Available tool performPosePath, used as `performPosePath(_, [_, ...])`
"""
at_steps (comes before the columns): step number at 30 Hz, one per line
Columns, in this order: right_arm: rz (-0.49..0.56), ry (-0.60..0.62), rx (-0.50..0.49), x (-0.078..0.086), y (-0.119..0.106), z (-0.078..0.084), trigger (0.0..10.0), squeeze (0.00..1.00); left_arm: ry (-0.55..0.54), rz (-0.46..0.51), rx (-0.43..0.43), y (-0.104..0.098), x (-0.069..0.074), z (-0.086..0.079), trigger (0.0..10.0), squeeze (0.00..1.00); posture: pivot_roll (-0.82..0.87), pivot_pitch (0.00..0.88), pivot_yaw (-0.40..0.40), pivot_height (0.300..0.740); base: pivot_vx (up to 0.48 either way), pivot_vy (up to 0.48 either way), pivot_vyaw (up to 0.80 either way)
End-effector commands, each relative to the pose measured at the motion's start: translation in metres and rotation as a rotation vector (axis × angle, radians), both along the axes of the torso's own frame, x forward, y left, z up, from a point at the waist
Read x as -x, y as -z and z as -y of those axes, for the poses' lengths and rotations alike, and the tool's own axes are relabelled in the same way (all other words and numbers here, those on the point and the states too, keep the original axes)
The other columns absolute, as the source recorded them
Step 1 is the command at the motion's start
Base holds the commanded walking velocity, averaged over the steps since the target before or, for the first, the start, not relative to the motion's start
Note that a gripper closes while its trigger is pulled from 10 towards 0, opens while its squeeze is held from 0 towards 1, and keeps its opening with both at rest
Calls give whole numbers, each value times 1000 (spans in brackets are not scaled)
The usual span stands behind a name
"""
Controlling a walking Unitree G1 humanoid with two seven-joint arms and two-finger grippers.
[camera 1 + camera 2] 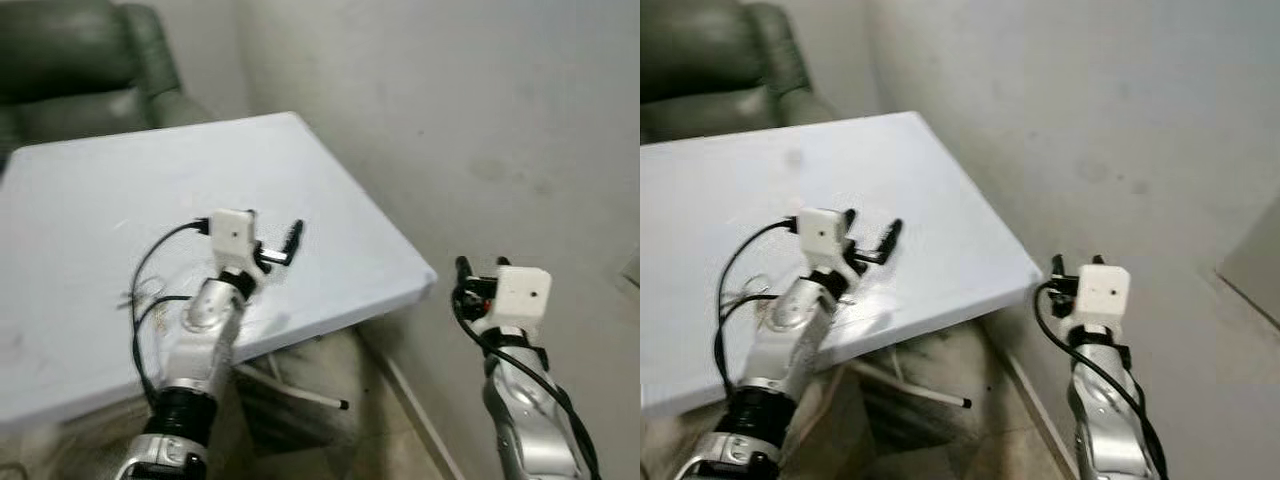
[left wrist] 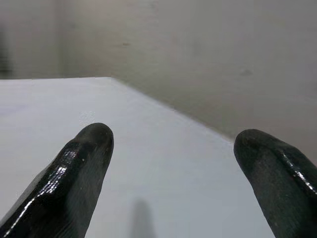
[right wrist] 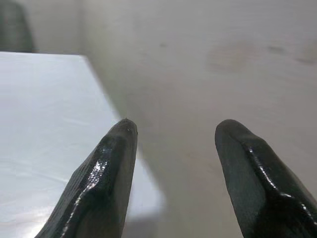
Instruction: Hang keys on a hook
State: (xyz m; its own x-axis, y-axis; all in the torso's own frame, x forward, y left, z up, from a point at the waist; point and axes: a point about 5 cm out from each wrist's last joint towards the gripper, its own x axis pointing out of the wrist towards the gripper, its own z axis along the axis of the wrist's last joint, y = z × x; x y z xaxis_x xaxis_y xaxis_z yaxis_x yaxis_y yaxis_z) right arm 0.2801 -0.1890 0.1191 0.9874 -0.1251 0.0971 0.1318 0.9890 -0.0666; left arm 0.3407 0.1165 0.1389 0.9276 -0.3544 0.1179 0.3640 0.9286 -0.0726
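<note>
My left gripper [image 1: 275, 238] hovers over the near right part of a white table [image 1: 120, 200], its black fingers [image 2: 84, 168] spread open with nothing between them. My right gripper [image 1: 478, 268] is raised off the table's right corner, facing the pale wall [image 1: 480, 130]; its fingers [image 3: 109, 173] are open and empty too. I make out keys on the table by my left gripper's cable, but no hook in these views.
A dark green armchair [image 1: 80, 60] stands behind the table at the far left. The table's right corner [image 1: 428, 278] juts toward the wall. Folding table legs [image 1: 300, 392] and tiled floor show below the near edge.
</note>
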Motion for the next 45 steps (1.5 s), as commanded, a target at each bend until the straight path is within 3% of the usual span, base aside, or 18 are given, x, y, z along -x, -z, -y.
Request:
performPosePath(1, [9,-24,-5,-2,-3,-6,10000,0,-9,5,-12,-3,-1,-4,10000,0,-57,0,-24,740,0,0,800])
performPosePath(15, [10,-33,-12,-3,-3,-8,10000,0,-14,9,-18,-4,-2,-5,10000,0,-51,0,-24,740,0,0,789])
performPosePath(31, [14,-61,-78,1,0,-9,10000,0,-5,-2,3,4,4,-8,10000,0,-52,0,-21,740,0,0,0])
performPosePath(32, [19,-74,-94,3,0,-10,10000,569,0,-3,15,6,6,-9,10000,0,-54,0,-21,740,0,0,0])
performPosePath(33, [23,-86,-111,3,0,-11,10000,1000,6,-4,27,6,7,-9,10000,0,-54,0,-21,740,0,0,0])
performPosePath(37, [35,-102,-159,5,-1,-12,10000,1000,5,-10,24,7,9,-10,10000,0,-52,0,-25,740,0,0,0])
performPosePath(45, [40,-118,-155,6,-2,-13,10000,1000,-1,-3,32,5,9,-10,10000,0,-47,0,-30,740,0,0,0])
